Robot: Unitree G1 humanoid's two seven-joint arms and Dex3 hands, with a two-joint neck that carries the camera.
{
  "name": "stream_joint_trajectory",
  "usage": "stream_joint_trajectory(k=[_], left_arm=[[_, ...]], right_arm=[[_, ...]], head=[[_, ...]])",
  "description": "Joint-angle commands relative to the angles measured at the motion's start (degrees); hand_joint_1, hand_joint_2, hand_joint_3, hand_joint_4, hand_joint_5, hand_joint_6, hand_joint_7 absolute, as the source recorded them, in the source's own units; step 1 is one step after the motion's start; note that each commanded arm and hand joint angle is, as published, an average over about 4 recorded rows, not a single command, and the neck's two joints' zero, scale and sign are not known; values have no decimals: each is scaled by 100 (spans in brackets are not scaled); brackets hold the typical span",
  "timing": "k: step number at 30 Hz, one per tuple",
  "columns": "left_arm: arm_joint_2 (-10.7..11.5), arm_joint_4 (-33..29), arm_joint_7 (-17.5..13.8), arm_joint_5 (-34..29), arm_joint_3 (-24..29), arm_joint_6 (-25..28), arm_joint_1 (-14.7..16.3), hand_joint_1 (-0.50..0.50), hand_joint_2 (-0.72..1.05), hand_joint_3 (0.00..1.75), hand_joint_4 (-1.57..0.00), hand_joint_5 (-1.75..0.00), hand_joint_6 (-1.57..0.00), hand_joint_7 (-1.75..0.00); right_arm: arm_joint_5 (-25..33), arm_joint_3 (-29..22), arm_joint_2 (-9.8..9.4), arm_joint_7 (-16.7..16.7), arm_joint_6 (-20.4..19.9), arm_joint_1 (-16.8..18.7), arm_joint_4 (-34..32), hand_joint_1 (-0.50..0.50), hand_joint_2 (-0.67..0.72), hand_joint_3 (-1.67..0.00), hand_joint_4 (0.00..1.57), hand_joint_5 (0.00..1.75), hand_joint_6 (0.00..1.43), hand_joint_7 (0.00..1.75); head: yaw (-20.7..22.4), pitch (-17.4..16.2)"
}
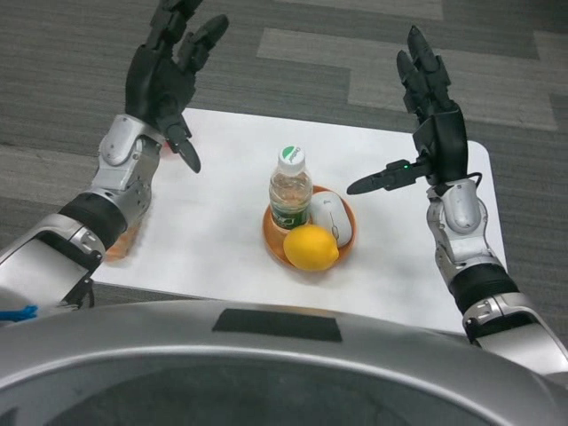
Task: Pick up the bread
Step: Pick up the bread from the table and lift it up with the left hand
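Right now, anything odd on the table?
Yes: a white computer mouse sits in the orange bowl with a lemon and water bottle. No bread is clearly visible; something orange hides behind the left forearm.

One head view looks steeply down, fairly near, over the table [222,257] (no second view).

You've got an orange round bowl [275,244] on the white table [222,222], yellow lemon [311,248] at its six o'clock, white computer mouse [329,216] at two, green-labelled, white-capped clear plastic bottle [289,188] at ten.
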Motion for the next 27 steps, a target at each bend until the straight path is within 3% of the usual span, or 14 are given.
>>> stream_joint_trajectory(k=[1, 5, 11, 15, 17, 23, 27], left_arm=[[124, 215, -23, -85, -141, -15, 22, 37, -68, 9, 0, -51, -5, -42], [197, 365, -56, -190, -306, -15, 13, 36, -64, 9, 0, -51, -5, -42], [362, 340, -67, -197, -308, -15, 90, 34, -64, 9, 0, -51, -5, -42], [465, 323, -67, -197, -306, -7, 134, 34, -64, 9, 0, -51, -3, -42], [498, 292, -67, -195, -301, 2, 162, 34, -64, 9, 0, -51, -3, -42], [597, 94, -76, -197, -213, 66, 296, 33, -64, 9, 0, -51, -3, -42], [746, -264, -76, -184, 35, 211, 536, 31, -64, 9, 0, -51, -3, -42]], right_arm=[[38, -61, -74, 29, -13, 89, 114, -21, -3, 0, 0, 0, 0, 0], [23, -26, -72, 103, -13, 94, 237, -21, -3, 0, 0, 0, 0, 0], [-127, 5, -78, 200, -13, 70, 431, -21, -3, 0, 0, 0, 0, 0], [-206, 18, -94, 233, -13, 43, 499, -21, -3, 0, 0, 0, 0, 0], [-215, 27, -96, 244, -13, 41, 521, -21, -3, 0, 0, 0, 0, 0], [-217, 73, -103, 264, -22, 34, 552, -21, -3, 0, 0, 0, 0, 0], [-217, 84, -107, 262, -22, 32, 528, -21, -3, 0, 0, 0, 0, 0]], head=[[-13, -49], [215, -6], [1699, 97], [2738, 400], [2879, 496], [4130, 1177], [4491, 1410]])
